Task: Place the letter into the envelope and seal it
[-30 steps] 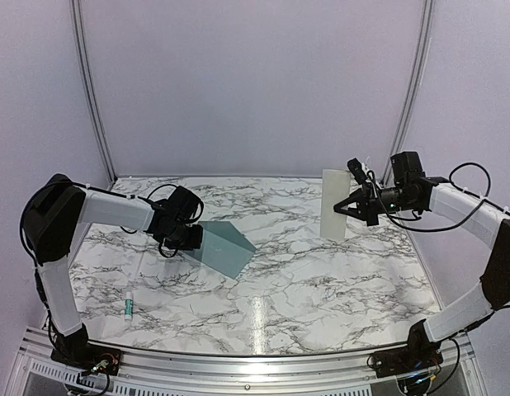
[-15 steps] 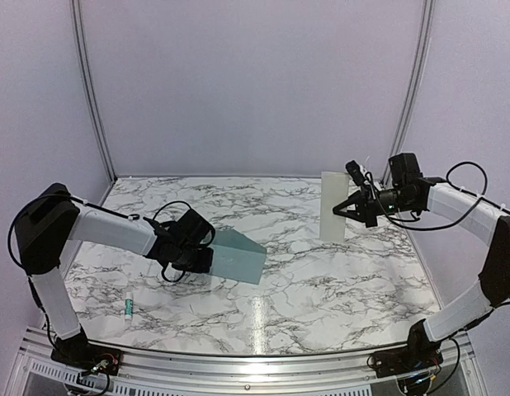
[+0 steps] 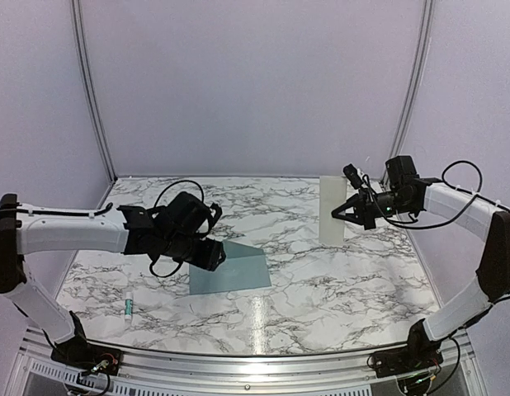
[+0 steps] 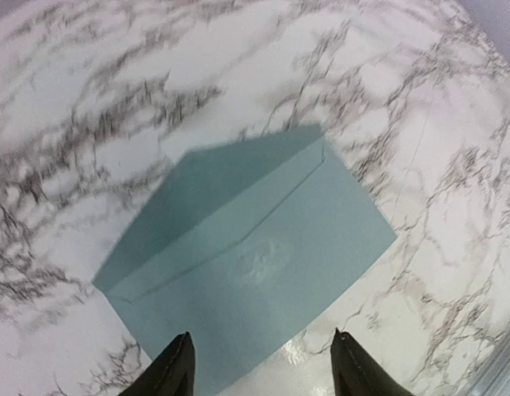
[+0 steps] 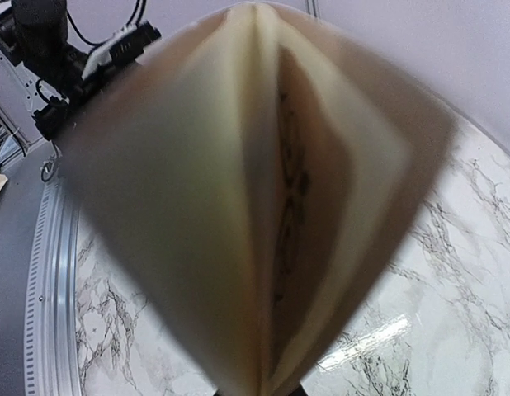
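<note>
The grey-blue envelope [image 3: 232, 270] lies flat on the marble table, left of centre. In the left wrist view the envelope [image 4: 255, 247] shows its flap side with a faint embossed mark. My left gripper [image 3: 212, 254] hovers at its left edge, and its jaws stand wide apart over the envelope's near edge [image 4: 262, 351]. My right gripper [image 3: 344, 210] is shut on the tan letter [image 3: 332, 209] and holds it upright above the table at the back right. The folded letter [image 5: 238, 206] fills the right wrist view, blurred, and hides the fingers.
A small white-green tube [image 3: 129, 307] lies near the front left. The enclosure walls and metal posts [image 3: 90, 91] close the back and sides. The aluminium rail [image 3: 255, 363] runs along the front edge.
My left arm has swung right and forward, sliding and turning the envelope on the table until it lies nearly square to the front edge, with its jaws now apart. The right arm with the letter has barely shifted left.
</note>
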### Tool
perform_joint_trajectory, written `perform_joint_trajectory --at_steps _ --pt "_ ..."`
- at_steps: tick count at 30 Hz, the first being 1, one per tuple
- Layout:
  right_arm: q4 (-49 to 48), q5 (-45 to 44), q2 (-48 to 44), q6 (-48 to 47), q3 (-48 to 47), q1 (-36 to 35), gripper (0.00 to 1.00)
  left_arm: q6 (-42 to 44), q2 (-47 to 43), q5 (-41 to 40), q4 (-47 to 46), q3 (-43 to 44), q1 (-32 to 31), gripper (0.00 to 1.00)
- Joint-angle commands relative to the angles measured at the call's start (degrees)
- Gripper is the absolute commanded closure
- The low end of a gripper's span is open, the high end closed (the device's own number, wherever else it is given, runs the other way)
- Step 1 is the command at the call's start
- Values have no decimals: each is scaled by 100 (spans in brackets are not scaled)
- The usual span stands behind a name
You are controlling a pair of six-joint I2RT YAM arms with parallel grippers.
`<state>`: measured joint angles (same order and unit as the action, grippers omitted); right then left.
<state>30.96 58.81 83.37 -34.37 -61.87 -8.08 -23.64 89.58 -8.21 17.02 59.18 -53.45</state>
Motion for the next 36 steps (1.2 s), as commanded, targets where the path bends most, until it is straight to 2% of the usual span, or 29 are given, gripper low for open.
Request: perform_joint_trajectory --at_steps 1,3,5,6,10,17,24,28,36 --pt "82 15 -10 -48 -107 17 100 1035 -430 -530 20 366 295 27" --pt "79 17 -14 -51 -106 13 100 1215 -391 -43 -247 335 766 24" --pt "114 17 -15 -87 -121 17 100 1439 -348 1161 -797 103 1318 24" --pt "148 17 -21 -119 -132 18 100 1547 -346 1507 -1164 -69 1495 25" --pt "152 -25 -104 -143 -129 20 100 1754 -17 2460 -2375 -456 1958 27" --pt "127 10 2 -108 -115 10 100 2009 1234 2858 -2287 -26 2093 30" --pt "151 -38 131 -136 -132 17 100 2106 1744 3466 -2368 -35 2215 33" --pt "173 -62 187 -149 -150 10 100 2138 2012 3884 -2361 58 2322 39" --pt "174 -92 205 -164 -149 16 100 2065 2469 4205 -2371 390 2395 46"
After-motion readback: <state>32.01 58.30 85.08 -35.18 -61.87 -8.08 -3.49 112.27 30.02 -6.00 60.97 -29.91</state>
